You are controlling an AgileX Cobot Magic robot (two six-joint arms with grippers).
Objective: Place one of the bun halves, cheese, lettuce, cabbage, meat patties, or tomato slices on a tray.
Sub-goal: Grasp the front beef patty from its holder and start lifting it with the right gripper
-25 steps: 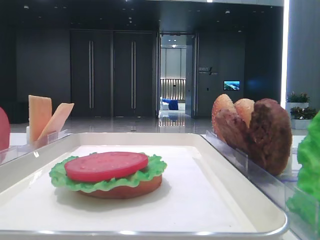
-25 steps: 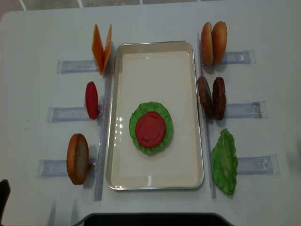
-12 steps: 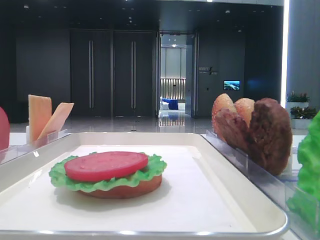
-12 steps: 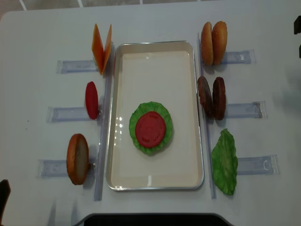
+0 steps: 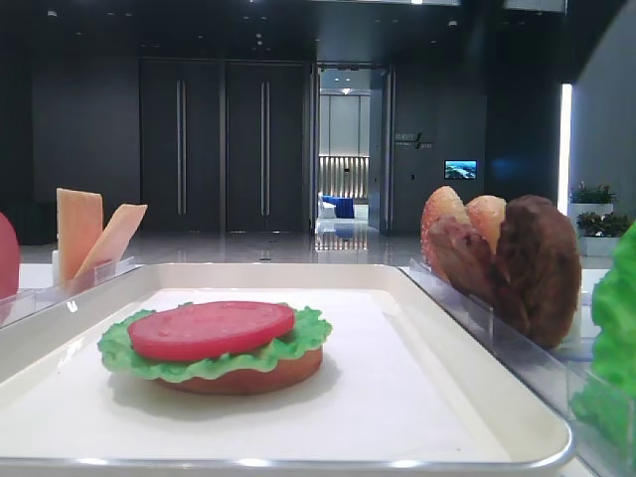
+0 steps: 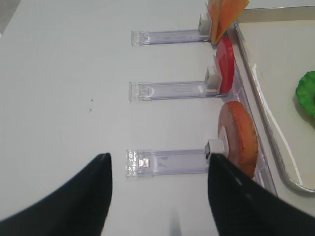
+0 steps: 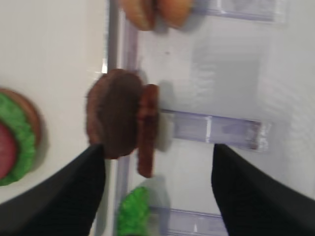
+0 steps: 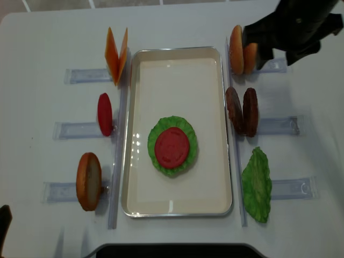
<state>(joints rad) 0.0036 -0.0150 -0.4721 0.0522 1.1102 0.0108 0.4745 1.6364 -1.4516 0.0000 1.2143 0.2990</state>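
From the low front camera, I see the tray (image 5: 467,328) already carrying a partial stack: a flat brown bun base (image 5: 243,376), a lettuce leaf (image 5: 298,343) and a tomato slice (image 5: 211,329) on top. The meat patties (image 5: 532,266) stand upright in their rack on the right, outside the tray.

Through my right wrist camera, blurred, the right gripper (image 7: 157,191) has its dark fingers (image 7: 246,191) spread wide with nothing between them. The two patties (image 7: 115,120) sit ahead of it, on edge beside the tray rim, close to the fingers.

Through my left wrist camera, the left gripper (image 6: 157,196) is likewise spread and empty, over bare table near a clear plastic rack (image 6: 165,163) that holds a bun half (image 6: 238,130) on edge.

From overhead, the right arm (image 8: 293,27) sits over the far right corner, partly covering the speckled buns (image 8: 236,49). The cheese slices (image 8: 116,55) and a spare tomato slice (image 8: 105,114) wait on the left racks and a spare lettuce leaf (image 8: 257,185) on the right.

I judge three layers done; a patty looks like the next piece, not yet grasped.
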